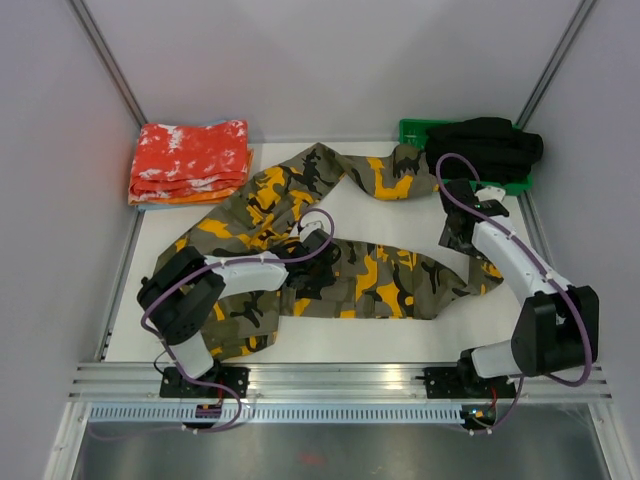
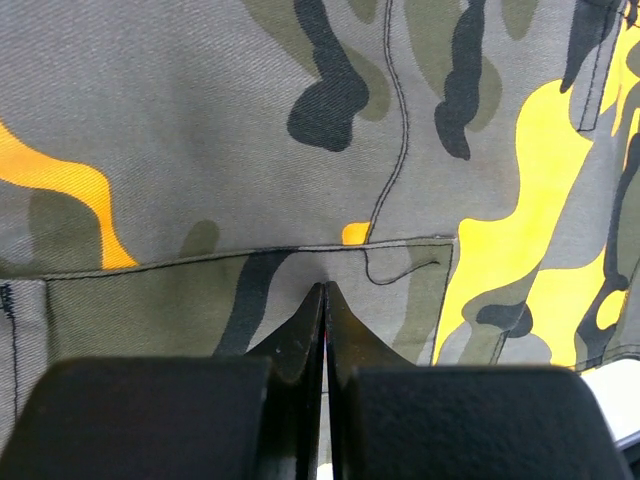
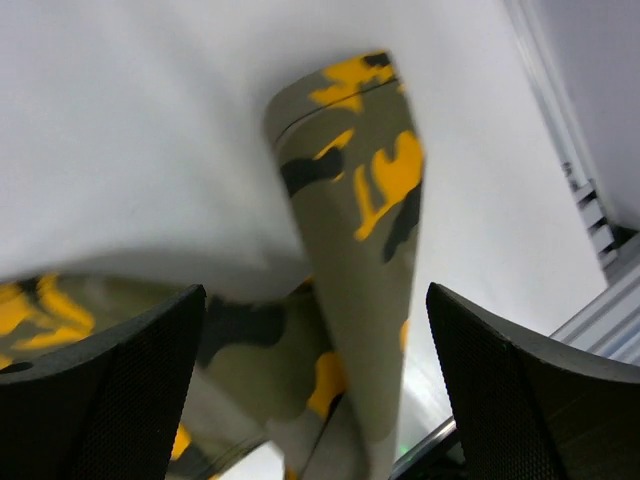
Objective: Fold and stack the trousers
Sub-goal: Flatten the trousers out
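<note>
Camouflage trousers (image 1: 380,275) sprawl unfolded over the white table (image 1: 390,218), one arm pinching, the other waiting.
They run from the lower left to the upper centre, then loop back across the middle. The left gripper (image 1: 312,262), mid-frame, is closed tight at a pocket seam, seemingly nipping cloth so a fold can be drawn over. The right gripper (image 1: 458,232) hangs spread wide over the leg at right, probably to take it.

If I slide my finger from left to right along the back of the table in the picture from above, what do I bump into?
red-orange folded cloths → camouflage trousers → black garment
</note>
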Controlling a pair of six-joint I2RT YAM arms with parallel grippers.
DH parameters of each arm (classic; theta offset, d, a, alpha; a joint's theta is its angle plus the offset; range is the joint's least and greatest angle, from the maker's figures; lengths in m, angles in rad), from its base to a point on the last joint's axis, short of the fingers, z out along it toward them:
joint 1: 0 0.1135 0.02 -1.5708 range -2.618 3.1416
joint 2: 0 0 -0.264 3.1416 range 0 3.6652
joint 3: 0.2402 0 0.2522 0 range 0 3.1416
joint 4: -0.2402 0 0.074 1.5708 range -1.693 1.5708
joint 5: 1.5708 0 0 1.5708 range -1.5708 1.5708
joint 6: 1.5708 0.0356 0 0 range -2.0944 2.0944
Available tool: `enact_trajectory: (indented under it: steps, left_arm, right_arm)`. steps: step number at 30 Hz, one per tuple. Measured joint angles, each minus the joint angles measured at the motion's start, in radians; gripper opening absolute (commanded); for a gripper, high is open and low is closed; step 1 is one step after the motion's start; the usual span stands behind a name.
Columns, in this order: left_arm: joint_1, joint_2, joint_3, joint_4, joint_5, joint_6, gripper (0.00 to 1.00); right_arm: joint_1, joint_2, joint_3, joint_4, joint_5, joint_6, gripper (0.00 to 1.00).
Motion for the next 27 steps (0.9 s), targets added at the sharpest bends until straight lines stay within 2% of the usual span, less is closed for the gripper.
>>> enact_trajectory:
  steps: [5, 14, 18, 21, 22, 23, 24, 25, 27]
  left_arm:
    - [0.000, -0.001, 0.000, 0.005, 0.017, 0.000, 0.02]
    - [0.000, -0.001, 0.000, 0.011, 0.023, 0.000, 0.02]
    - [0.000, 0.000, 0.000, 0.011, 0.032, 0.000, 0.02]
    - [0.000, 0.002, 0.000, 0.010, 0.039, 0.001, 0.02]
    - [0.000, 0.002, 0.000, 0.010, 0.039, 0.002, 0.02]
    - [0.000, 0.002, 0.000, 0.010, 0.040, 0.003, 0.02]
    - [0.000, 0.002, 0.000, 0.010, 0.040, 0.006, 0.02]
    - [0.000, 0.002, 0.001, 0.010, 0.040, 0.008, 0.02]
    - [0.001, 0.002, 0.001, 0.010, 0.040, 0.012, 0.02]
  right_arm:
    - [-0.143, 0.026, -0.048, 0.080, 0.000, -0.113, 0.98]
    - [-0.144, 0.092, -0.090, 0.261, -0.116, -0.210, 0.98]
    - [-0.144, 0.224, -0.093, 0.314, -0.103, -0.235, 0.94]
    - [-0.137, 0.306, -0.080, 0.316, -0.071, -0.250, 0.77]
    - [-0.137, 0.311, -0.080, 0.325, -0.064, -0.253, 0.56]
    - [-0.138, 0.313, -0.082, 0.332, -0.059, -0.254, 0.43]
    - [-0.140, 0.315, -0.089, 0.335, -0.056, -0.250, 0.12]
    - [-0.140, 0.316, -0.097, 0.334, -0.055, -0.252, 0.00]
    - [-0.142, 0.312, -0.101, 0.322, -0.049, -0.238, 0.00]
